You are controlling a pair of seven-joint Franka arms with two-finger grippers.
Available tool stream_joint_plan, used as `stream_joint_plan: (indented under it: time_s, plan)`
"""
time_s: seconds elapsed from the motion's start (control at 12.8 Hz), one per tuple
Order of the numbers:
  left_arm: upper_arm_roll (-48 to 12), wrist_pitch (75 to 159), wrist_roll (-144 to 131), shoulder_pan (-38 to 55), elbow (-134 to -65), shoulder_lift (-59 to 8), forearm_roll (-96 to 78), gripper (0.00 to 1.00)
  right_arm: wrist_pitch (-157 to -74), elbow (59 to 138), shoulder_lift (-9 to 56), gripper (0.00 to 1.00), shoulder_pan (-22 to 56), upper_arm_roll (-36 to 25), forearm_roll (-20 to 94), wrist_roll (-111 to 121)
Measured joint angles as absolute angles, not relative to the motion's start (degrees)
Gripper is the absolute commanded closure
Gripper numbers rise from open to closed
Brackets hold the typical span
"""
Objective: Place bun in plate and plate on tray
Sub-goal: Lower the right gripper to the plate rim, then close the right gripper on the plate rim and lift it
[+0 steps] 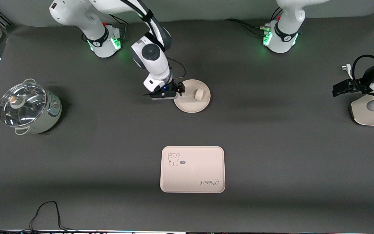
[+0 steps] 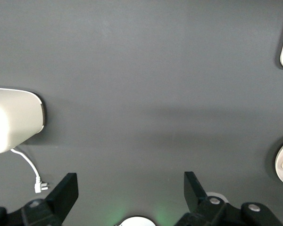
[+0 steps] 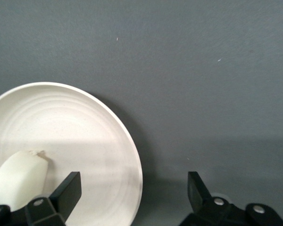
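Note:
The bun [image 1: 199, 94] lies in the round cream plate [image 1: 190, 104] near the middle of the table. My right gripper [image 1: 180, 88] hangs low at the plate's rim on the side toward the right arm's end. In the right wrist view this gripper [image 3: 132, 182] is open. One finger is over the plate [image 3: 75, 127] close to the bun [image 3: 19, 181], the other over bare table. The rim runs between them. The tray [image 1: 203, 162] with the animal drawing lies nearer the front camera, with nothing on it. My left gripper [image 1: 338, 88] [image 2: 132, 182] waits open over the table at the left arm's end.
A white pot with a glass lid [image 1: 28, 107] stands toward the right arm's end. A white appliance [image 1: 372, 112] [image 2: 14, 120] with a cord and plug [image 2: 37, 186] sits under the left arm. A black cable [image 1: 44, 211] loops at the near edge.

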State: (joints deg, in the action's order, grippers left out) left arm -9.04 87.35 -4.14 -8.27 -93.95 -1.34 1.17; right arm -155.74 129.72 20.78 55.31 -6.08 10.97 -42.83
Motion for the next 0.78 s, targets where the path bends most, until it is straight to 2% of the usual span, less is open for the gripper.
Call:
stream_joint_plan:
  time_s: [0.55, 0.7, 0.78]
  plan:
    - [-9.2, 87.4, -4.1, -6.9, -95.0, -0.5, 1.2, 0.0, -158.9, 129.7, 23.5, 0.0, 55.4, -5.2, 13.3, -42.8]
    - [-9.2, 87.6, -4.2, -6.1, -95.9, -0.5, 1.2, 0.0, -159.8, 129.7, 24.2, 0.05, 55.4, -5.2, 13.4, -42.8]
    - [-9.2, 87.7, -4.2, -5.8, -96.2, -0.5, 1.3, 0.0, -159.9, 129.7, 24.5, 0.14, 55.4, -5.2, 13.5, -42.8]
